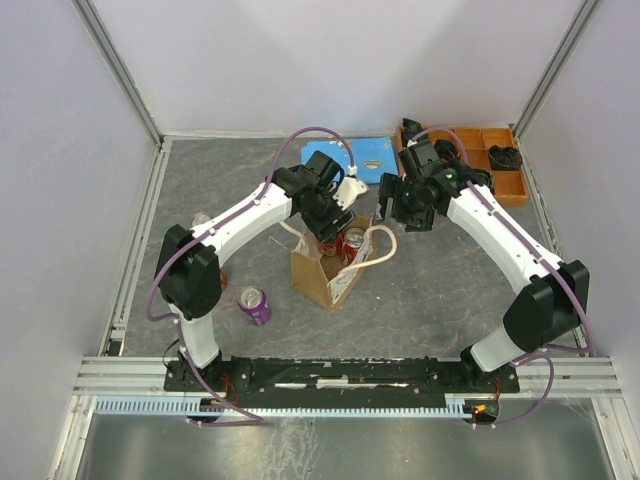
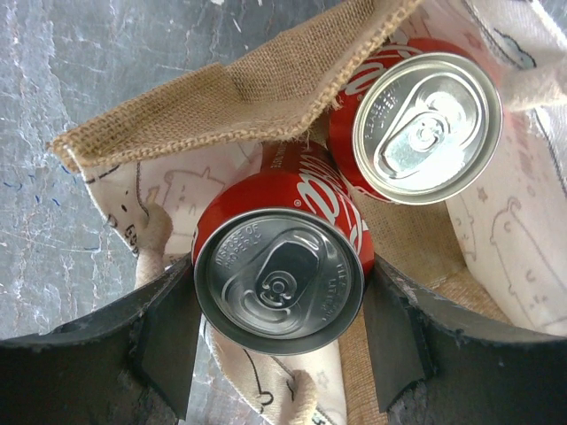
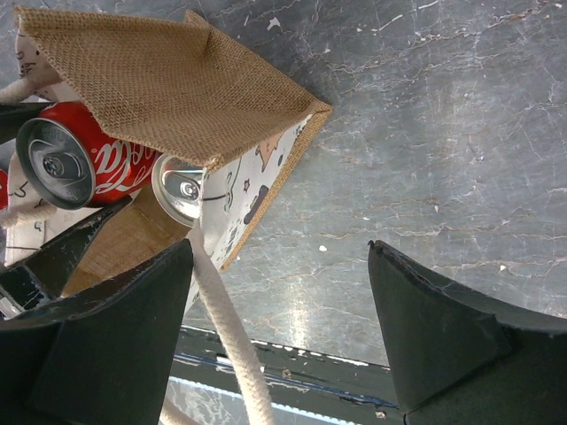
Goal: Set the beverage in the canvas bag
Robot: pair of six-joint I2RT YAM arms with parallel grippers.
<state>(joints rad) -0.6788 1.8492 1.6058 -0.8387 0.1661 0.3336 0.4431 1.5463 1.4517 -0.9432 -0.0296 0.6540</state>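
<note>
Nearest the arm bases, a purple can (image 1: 254, 305) stood upright on the grey table (image 1: 430, 290), well apart from the rest. Its label was too small to read.

Further in stood the canvas bag (image 1: 318, 270), open at the top, its rough tan weave outside and a white lining printed with small cartoon figures inside. The left gripper (image 1: 330, 232) was above the bag's mouth, clenched on a red can (image 2: 279, 279). In the left wrist view its two dark fingers (image 2: 168, 328) pressed the can's sides. White script on the red wall read as part of "Coca-Cola". The stamped writing round the pull-tab could not be made out. The can sat upright within the bag's opening, just beside a second red can (image 2: 425, 124) of the same brand, which stood deeper in the bag.

To the right of the bag, the right gripper (image 1: 408, 210) hung released, its jaws spread wide and grasping nothing. In the right wrist view a cream rope handle (image 3: 221, 328) ran close by one finger.

At the far edge lay a blue sheet (image 1: 372, 155) and an orange tray (image 1: 500, 185) holding dark items.
</note>
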